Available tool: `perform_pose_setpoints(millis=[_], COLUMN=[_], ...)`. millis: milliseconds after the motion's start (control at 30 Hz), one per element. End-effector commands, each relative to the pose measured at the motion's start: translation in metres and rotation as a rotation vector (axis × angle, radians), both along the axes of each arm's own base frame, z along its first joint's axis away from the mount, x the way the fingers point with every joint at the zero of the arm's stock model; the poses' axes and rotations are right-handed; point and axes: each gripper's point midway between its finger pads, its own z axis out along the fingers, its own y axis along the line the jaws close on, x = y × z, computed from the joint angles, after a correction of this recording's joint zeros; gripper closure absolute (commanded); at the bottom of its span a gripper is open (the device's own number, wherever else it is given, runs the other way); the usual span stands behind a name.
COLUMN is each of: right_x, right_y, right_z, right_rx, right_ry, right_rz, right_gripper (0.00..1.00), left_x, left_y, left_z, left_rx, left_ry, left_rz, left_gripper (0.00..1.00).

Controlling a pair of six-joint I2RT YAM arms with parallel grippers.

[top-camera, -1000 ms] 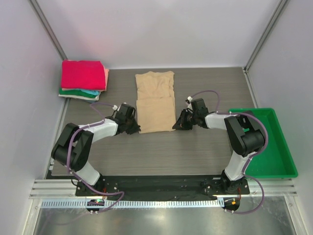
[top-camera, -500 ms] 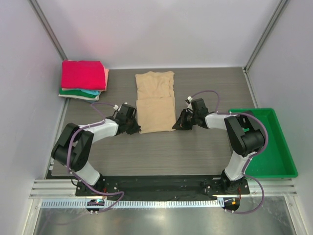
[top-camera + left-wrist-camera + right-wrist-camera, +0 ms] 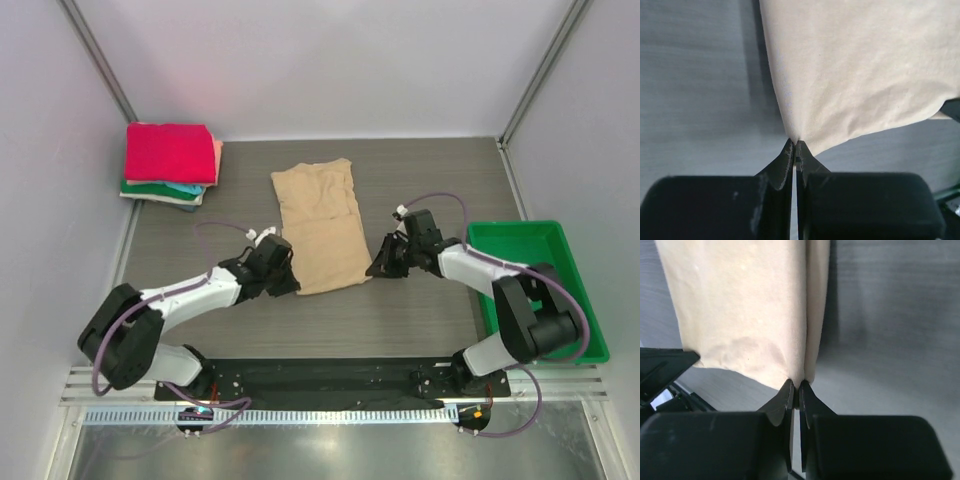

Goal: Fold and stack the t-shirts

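- A stack of folded t-shirts (image 3: 170,162), pink-red on top with salmon, teal and green edges beneath, is judged finished. It is set well apart from the left gripper (image 3: 794,146), beyond it and to its left.
- One tan t-shirt (image 3: 318,228) is judged part-folded: the sleeves are tucked in, giving a long narrow strip. The crosswise fold and placement on the stack are not yet done.
- The left gripper is clamped on the strip's near left corner. The right gripper (image 3: 795,386) is pinched on the near right corner, where two layers are seen.
- The shirt is spread between both grippers and away from them, slightly askew on the table (image 3: 430,180). The cloth is smooth, and its near edge appears raised.
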Motion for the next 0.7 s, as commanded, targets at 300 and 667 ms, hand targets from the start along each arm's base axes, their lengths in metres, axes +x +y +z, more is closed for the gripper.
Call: perform_pose_setpoints(millis=[300, 667], right_x=[-0.086, -0.08], right_y=[-0.024, -0.027], right_z=[0.046, 0.139], right_rx=[-0.01, 0.004], right_ry=[0.012, -0.173], right_rz=[-0.02, -0.06], right_gripper=[0.99, 0.99], left_x=[-0.088, -0.107], left_y=[-0.011, -0.019], left_z=[0.049, 0.111], left_rx=[-0.031, -0.014], left_ry=[-0.034, -0.073], left_rz=[-0.04, -0.04], left_gripper=[1.0, 1.0])
